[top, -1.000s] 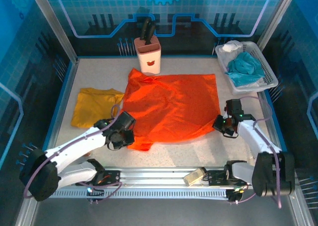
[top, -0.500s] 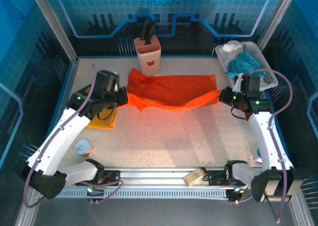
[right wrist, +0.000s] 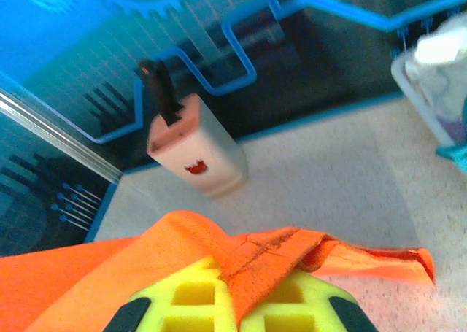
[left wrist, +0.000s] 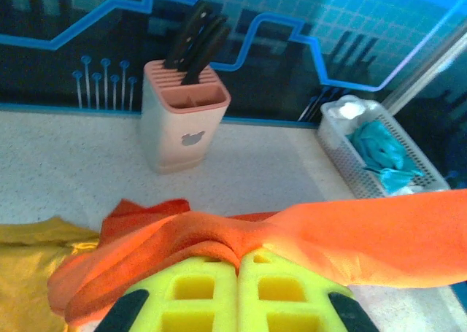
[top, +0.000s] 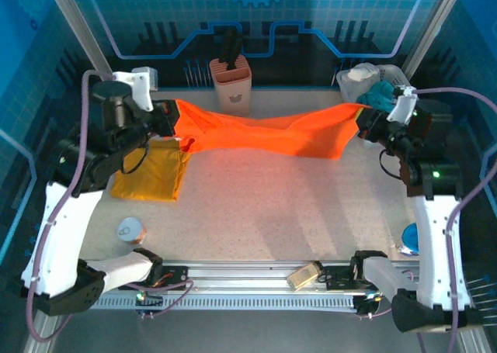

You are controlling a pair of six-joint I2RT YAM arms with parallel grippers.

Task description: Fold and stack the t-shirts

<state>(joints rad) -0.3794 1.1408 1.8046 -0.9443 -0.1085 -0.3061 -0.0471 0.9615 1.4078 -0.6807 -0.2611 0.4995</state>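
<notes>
The left pincer (top: 165,124) and right pincer (top: 365,126) each pinch one end of the orange t-shirt (top: 264,136). It lay flat before. Now it hangs stretched over the surface (top: 272,213), ready to fold. The yellow t-shirt (top: 147,173) lies at the left.

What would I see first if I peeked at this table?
The bright orange t-shirt, stretched in the air across the back of the table. The left claw and the right claw each pinch one end of it. A mustard yellow t-shirt lies on the table near the left end.
</notes>
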